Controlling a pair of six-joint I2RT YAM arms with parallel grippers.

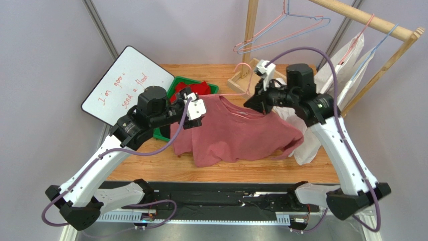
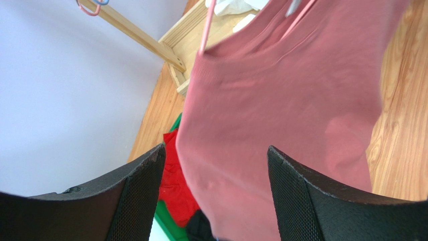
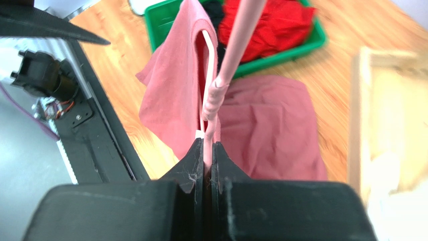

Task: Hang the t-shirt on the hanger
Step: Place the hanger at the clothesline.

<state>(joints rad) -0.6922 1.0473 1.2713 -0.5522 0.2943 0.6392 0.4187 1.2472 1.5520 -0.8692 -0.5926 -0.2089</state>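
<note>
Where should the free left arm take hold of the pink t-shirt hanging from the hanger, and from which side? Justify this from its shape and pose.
Probably the hanging shoulder edge of the t-shirt, approached from the robot's left. There the cloth falls as a thin sheet between the open jaws of the left gripper. The right gripper is clamped on the neck of the hanger, blocking the other side.

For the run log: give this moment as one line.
right tool: shut on pink wire hanger | left tool: open, facing t-shirt | t-shirt: hanger through neck, lower part draped on table
</note>
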